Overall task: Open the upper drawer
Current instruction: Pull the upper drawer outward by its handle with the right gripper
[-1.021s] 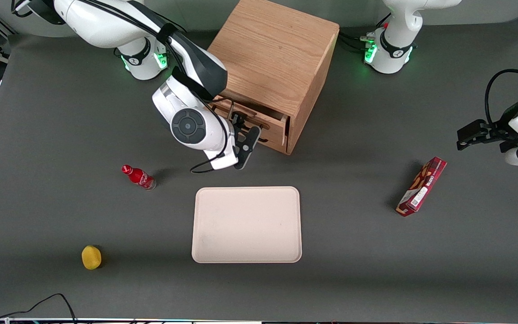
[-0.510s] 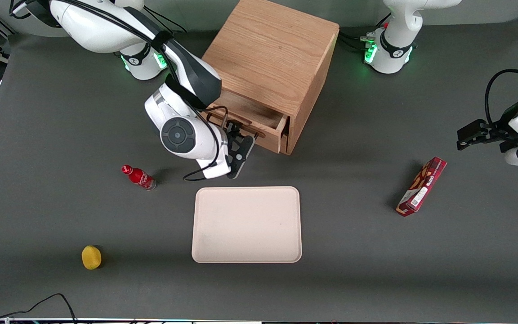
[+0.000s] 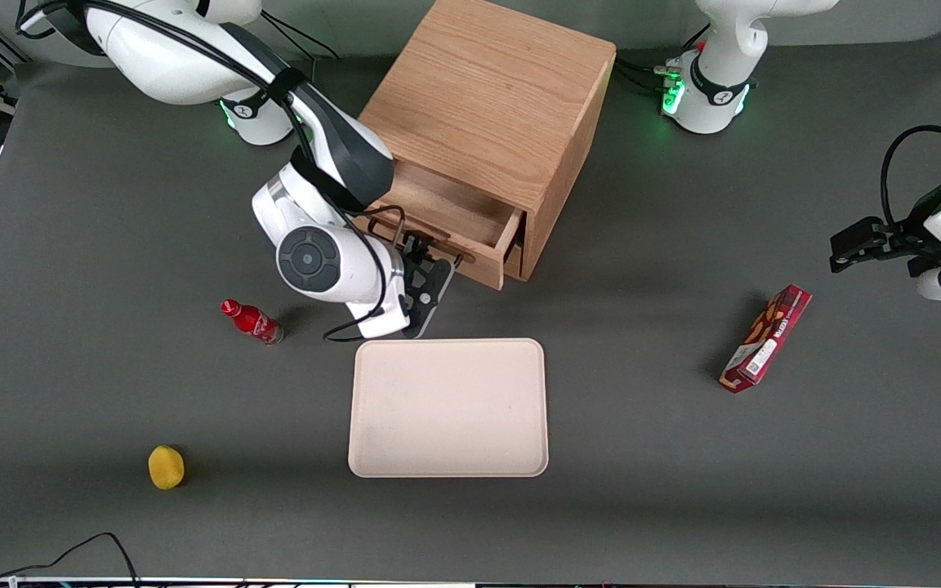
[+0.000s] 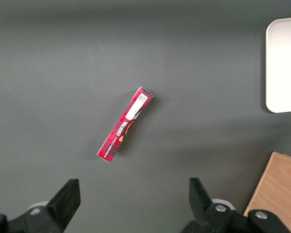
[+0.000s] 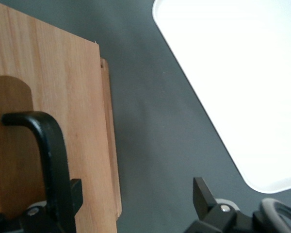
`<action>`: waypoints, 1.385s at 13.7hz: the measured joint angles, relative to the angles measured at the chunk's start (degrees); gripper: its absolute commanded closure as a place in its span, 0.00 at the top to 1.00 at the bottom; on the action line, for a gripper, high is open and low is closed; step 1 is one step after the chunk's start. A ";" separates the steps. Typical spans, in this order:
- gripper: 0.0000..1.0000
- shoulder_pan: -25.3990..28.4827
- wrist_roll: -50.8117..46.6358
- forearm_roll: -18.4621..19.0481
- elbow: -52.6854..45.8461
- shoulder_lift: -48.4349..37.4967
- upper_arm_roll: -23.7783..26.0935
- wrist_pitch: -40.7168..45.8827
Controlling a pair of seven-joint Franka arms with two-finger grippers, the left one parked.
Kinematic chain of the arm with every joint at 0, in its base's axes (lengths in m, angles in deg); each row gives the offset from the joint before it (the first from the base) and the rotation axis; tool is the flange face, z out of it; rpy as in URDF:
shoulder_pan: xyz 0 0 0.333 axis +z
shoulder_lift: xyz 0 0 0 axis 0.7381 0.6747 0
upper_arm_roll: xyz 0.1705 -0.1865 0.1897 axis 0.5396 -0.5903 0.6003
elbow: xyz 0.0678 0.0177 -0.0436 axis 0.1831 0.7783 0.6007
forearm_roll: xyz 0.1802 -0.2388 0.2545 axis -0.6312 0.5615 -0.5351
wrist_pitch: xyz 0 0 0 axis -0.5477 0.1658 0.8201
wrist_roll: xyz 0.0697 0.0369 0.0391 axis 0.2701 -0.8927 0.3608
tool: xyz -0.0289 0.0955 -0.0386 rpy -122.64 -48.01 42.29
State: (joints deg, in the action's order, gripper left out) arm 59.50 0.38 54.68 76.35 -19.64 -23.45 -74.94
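Sliding outward from its cabinet, the upper drawer now shows more of its bare wooden floor than it did a second ago, and the right arm has drawn back with it toward the front camera.

The desk [image 3: 683, 506] carries the oak cabinet [image 3: 495, 98] near the edge farthest from the front camera, about midway along that edge. A pale tray [image 3: 448, 408] lies nearer the camera than the cabinet, well apart from it.

The upper drawer [image 3: 458, 214] sticks out of the cabinet's front, roughly halfway open by my estimate, and looks empty.

In front of the drawer sits the pincer [image 3: 425, 273]. Its fingers are spread wide rather than pinching. The wrist view shows one finger [image 5: 73, 189] just beside the thin black handle [image 5: 52, 145], so the pull seems to be a hook and not a clamp.

A red snack box [image 3: 766, 337] lies toward the parked arm's end. A small red bottle [image 3: 251, 320] and a yellow object [image 3: 166, 466] sit toward the working arm's end.

Since the drawer is plainly moving, the task looks well advanced. A little more pull should finish it, though an unclamped hook could slip off.
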 measured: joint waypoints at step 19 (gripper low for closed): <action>1.00 -0.15 4.37 0.00 -5.39 2.93 -4.35 0.32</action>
State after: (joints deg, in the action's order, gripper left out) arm 59.35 4.75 54.68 70.95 -16.71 -27.80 -74.62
